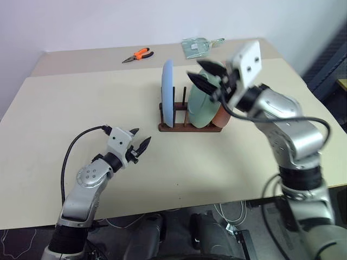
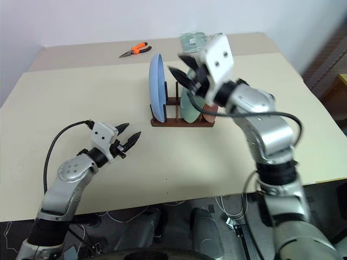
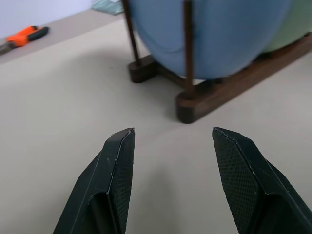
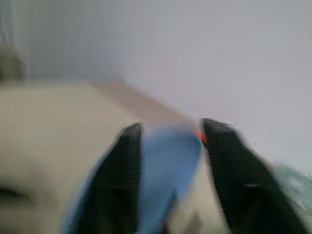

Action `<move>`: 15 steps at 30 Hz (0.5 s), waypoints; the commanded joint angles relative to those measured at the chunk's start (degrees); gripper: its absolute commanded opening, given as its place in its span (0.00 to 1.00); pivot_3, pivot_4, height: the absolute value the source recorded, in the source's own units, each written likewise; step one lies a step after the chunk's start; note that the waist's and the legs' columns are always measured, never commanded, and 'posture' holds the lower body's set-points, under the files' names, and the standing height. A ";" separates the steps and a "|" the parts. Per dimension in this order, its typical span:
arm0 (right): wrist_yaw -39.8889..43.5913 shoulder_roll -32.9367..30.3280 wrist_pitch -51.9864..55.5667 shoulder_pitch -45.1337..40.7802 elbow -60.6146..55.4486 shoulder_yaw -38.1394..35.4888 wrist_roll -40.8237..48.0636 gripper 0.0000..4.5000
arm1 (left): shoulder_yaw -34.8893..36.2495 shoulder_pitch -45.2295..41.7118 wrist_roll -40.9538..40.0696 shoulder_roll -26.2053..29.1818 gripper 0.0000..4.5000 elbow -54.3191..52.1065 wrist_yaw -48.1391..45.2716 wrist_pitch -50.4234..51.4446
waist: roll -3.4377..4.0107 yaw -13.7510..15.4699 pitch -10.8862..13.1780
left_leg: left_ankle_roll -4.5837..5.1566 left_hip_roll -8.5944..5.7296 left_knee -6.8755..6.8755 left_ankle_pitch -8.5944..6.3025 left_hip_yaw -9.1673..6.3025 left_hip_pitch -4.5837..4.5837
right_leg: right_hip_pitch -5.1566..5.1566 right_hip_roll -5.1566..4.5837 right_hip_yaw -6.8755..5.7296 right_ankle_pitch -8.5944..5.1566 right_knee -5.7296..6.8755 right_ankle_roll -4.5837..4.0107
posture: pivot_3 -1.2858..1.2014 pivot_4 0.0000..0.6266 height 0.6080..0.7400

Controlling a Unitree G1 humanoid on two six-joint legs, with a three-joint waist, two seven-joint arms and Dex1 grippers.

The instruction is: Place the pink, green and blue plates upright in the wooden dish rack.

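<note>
On the beige tabletop (image 1: 65,108), toward its far edge, a small dark brown wooden dish rack (image 1: 188,127) with thin upright pegs is seen. A round light blue matte plate (image 1: 167,91) stands upright at the rack's left end, a round pale mint green plate (image 1: 205,106) is held upright further right, and a pinkish plate (image 1: 221,116) is glimpsed at the right end, mostly hidden, so its seating cannot be judged.

The right gripper (image 1: 205,77) is raised beside the green plate's upper rim, its black fingers parted and nothing seen clamped between them; blur prevents a firmer reading. The left gripper (image 1: 139,146) is held low over the tabletop in front of the rack, well apart from it, with its fingers clearly spread and empty.

The main risk is judged to lie with the right gripper: a plate rim could be clipped and the green or blue plate tipped out of its slot, or the light rack dragged. The blue plate, supported by few pegs at the very end, could be knocked over the rack's left end. An orange-handled pair of pliers (image 1: 137,54) and a clear packet (image 1: 196,46) near the far edge are not threatened.
</note>
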 commanded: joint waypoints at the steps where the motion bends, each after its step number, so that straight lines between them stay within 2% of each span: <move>1: 6.76 -7.73 -0.80 6.51 -7.48 -5.55 1.14 0.01 | -1.52 -0.87 -0.34 -0.08 0.57 -1.21 -1.94 -0.30 | 0.06 0.25 0.03 | 0.00 0.00 0.01 0.00 0.00 -0.01 | 0.00 0.00 0.01 0.00 0.00 0.00 | 0.52 0.24 0.91; 3: 8.35 -11.37 -1.20 11.19 -9.99 -6.08 -0.22 0.01 | -2.46 -1.49 -0.50 -0.27 0.57 -0.71 -3.19 -0.20 | 0.06 0.20 0.03 | 0.00 0.02 0.04 0.00 0.00 -0.01 | 0.03 -0.02 -0.01 -0.03 0.00 0.02 | 0.52 0.24 0.91; 6: 7.20 -13.47 -1.44 15.05 -11.29 -4.21 -4.24 0.01 | -4.02 -2.67 -0.16 -0.53 0.57 -0.08 -4.63 -0.39 | 0.06 0.05 0.03 | 0.00 0.06 0.12 -0.01 0.03 -0.02 | 0.05 -0.02 -0.02 -0.12 -0.01 -0.11 | 0.52 0.24 0.91; 15: 3.67 -12.77 -3.86 16.06 -6.76 2.78 -16.50 0.01 | -4.33 -3.41 0.09 -0.74 0.57 0.40 -5.61 -0.41 | 0.05 0.34 0.03 | 0.03 0.07 0.34 -0.05 0.03 -0.07 | 0.13 -0.02 -0.08 -0.13 -0.05 -0.11 | 0.52 0.24 0.91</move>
